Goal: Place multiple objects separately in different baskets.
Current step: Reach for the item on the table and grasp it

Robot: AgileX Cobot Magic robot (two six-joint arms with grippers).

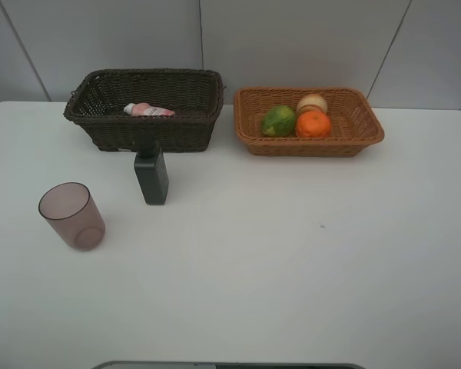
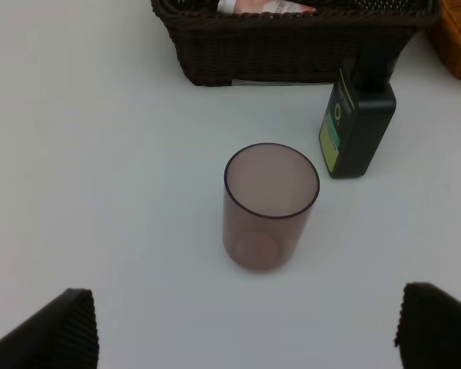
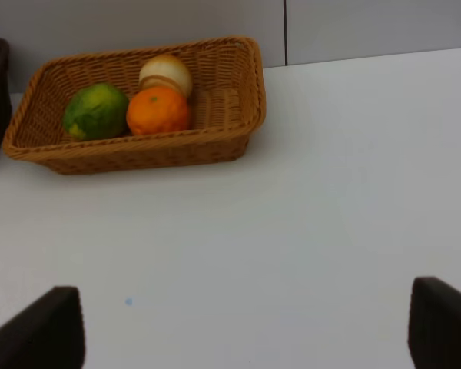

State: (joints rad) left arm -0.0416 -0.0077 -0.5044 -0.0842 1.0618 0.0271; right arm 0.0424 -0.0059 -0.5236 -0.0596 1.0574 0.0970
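The pink squeeze bottle (image 1: 147, 111) lies in the dark brown basket (image 1: 142, 132). The orange-tan basket (image 1: 361, 127) holds the lime (image 1: 279, 121), the orange (image 1: 313, 124) and the peach-like fruit (image 1: 312, 102). Just in front of the dark basket is the dark green bottle (image 1: 151, 175). The mauve cup (image 1: 71, 215) stands upright at the left. My left gripper (image 2: 246, 330) is open, a little short of the cup (image 2: 270, 206). My right gripper (image 3: 246, 327) is open over bare table, well short of the tan basket (image 3: 138, 154). Neither arm shows in the exterior high view.
The white table (image 1: 292, 254) runs wide in front of both baskets. A grey panelled wall (image 1: 292, 38) rises right behind them. The table's near edge (image 1: 230, 364) meets a dark strip at the bottom.
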